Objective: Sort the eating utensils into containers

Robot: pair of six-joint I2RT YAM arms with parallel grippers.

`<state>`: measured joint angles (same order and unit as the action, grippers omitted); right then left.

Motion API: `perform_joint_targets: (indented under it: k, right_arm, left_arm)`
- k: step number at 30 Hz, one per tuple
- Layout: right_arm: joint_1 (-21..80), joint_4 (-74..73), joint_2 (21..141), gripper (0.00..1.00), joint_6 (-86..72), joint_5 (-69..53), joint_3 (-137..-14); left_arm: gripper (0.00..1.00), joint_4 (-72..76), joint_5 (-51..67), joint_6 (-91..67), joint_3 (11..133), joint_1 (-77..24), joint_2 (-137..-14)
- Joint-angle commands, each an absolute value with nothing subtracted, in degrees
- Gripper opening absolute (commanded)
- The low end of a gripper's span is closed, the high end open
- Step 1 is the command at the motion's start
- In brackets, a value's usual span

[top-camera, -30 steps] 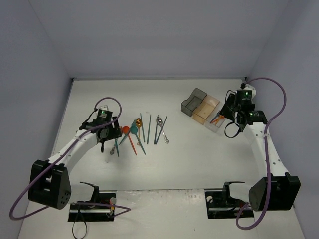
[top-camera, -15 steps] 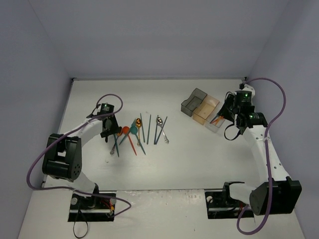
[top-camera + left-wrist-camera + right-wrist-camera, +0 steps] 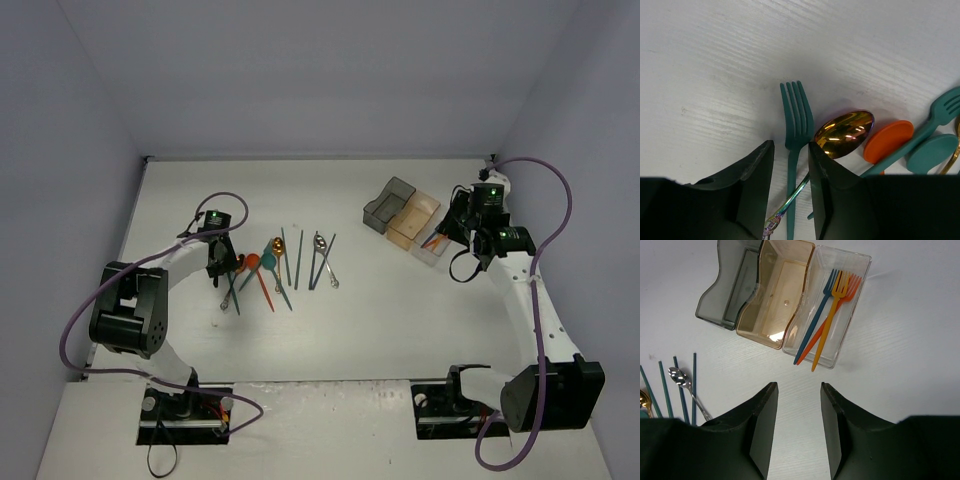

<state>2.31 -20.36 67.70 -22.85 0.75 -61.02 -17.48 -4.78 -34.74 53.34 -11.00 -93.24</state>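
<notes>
Three forks (image 3: 832, 310) lie in the clear bin (image 3: 862, 275); most utensils (image 3: 275, 262) remain on the worktop (image 3: 400, 320). Left hand (image 3: 790, 147), fingers apart, straddles a teal fork (image 3: 796, 112); right hand (image 3: 799, 387) is apart and empty.

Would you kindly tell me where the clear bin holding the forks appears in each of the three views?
Top external: right of centre, the clear bin is the near end of the bin row.
Left wrist: not in it.
Right wrist: upper centre, rightmost of three bins.
Shared landmark: the orange-tan bin beside it.
</notes>
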Motion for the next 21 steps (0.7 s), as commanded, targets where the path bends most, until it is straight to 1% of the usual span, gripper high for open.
perform_joint_targets:
  k: [1,7,13,16,21]
  right_arm:
    - [2.5,-17.3,66.4,0.37,-22.7,0.7,-61.0]
    - [2.5,-17.2,66.6,0.37,-22.9,0.7,-60.8]
    - [2.5,-16.9,66.5,0.37,-23.1,0.5,-60.6]
    - [2.5,-16.9,66.3,0.37,-23.1,0.5,-60.4]
    - [2.5,-16.8,66.0,0.37,-23.1,0.5,-60.2]
  left_arm:
    - [0.27,-15.0,-6.2,-35.2,53.5,-10.8,-93.1]
    - [0.23,-14.5,-6.9,-35.7,52.7,-11.2,-93.8]
    - [0.09,-15.3,-7.7,-35.7,52.9,-11.4,-93.8]
    - [0.0,-16.4,-8.4,-35.0,53.6,-11.4,-93.0]
    - [0.0,-19.4,-10.5,-33.1,56.2,-11.4,-91.0]
